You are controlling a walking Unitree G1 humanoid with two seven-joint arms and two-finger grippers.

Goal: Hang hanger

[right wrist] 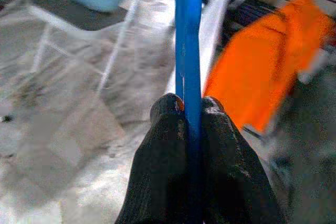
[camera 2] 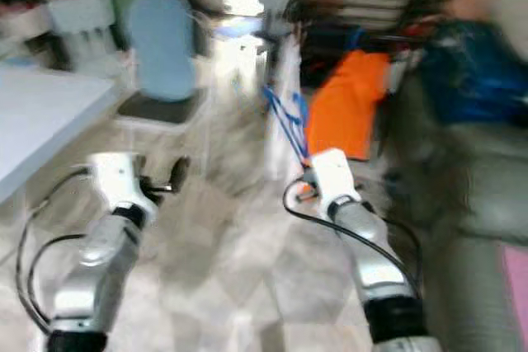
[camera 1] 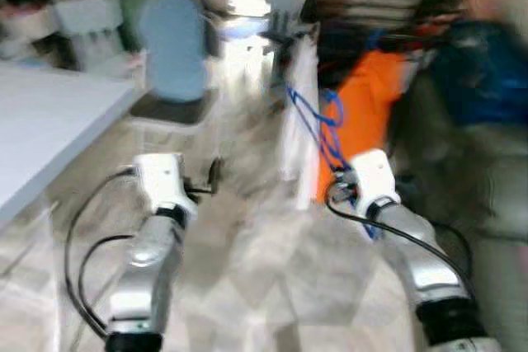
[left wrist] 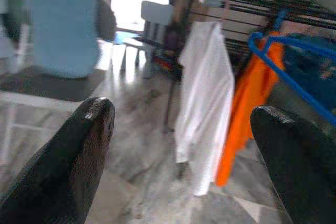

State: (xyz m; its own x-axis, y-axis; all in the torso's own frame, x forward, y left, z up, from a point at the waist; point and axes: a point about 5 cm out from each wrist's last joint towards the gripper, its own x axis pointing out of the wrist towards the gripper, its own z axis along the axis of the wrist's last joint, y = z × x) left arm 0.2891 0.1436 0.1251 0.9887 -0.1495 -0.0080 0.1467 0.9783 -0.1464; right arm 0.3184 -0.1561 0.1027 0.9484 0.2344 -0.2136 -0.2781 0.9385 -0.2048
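Right gripper [right wrist: 188, 109] squeezes your blue hanger [right wrist: 188, 35] tight so it won't drop | left gripper [left wrist: 181, 124] wide apart, holding nothing | drying rack [left wrist: 252, 3] ahead to hang on

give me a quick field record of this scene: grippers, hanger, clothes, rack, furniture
right gripper: shut on the blue hanger, held out toward the clothes
left gripper: open, empty, held forward over the floor
white shirt: hanging from the drying rack
orange garment: hanging next to the white shirt on the robot's right
chair: light blue back, dark seat, ahead on the left
table: white, at far left
image: head views blurred
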